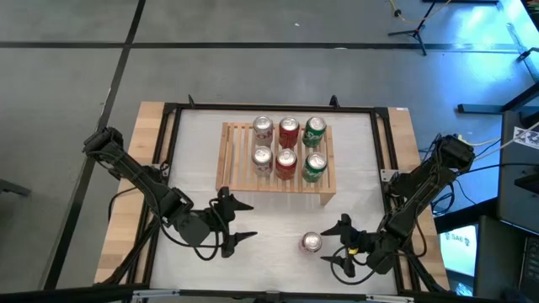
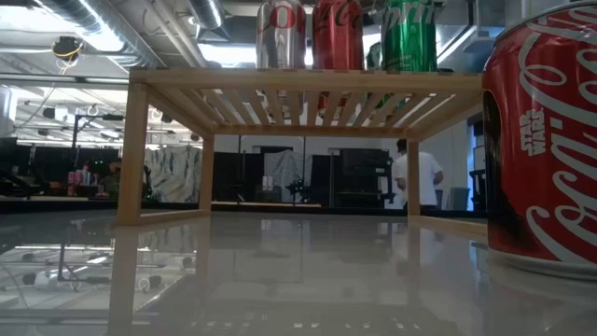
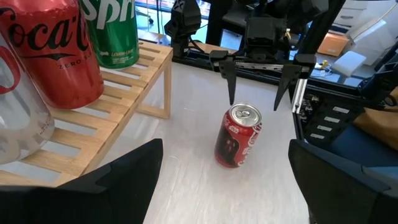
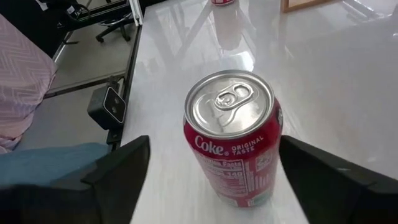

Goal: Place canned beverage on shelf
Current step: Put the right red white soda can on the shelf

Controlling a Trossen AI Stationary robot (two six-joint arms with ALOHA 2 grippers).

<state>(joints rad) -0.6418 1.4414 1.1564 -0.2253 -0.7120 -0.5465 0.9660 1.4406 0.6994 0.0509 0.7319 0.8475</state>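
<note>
The right gripper (image 1: 344, 245), fingers apart, is facing the red can (image 1: 311, 243) standing near the table's front edge, short of the shelf (image 1: 237, 160), and an off-centre closing risks tipping it, while the left gripper (image 1: 240, 220) is waiting open alongside.

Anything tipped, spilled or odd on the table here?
Nothing stands out. Six cans stand upright on the shelf, and the loose red can stands upright on the table, just in front of the open fingers of the right claw. No spill shows.
</note>
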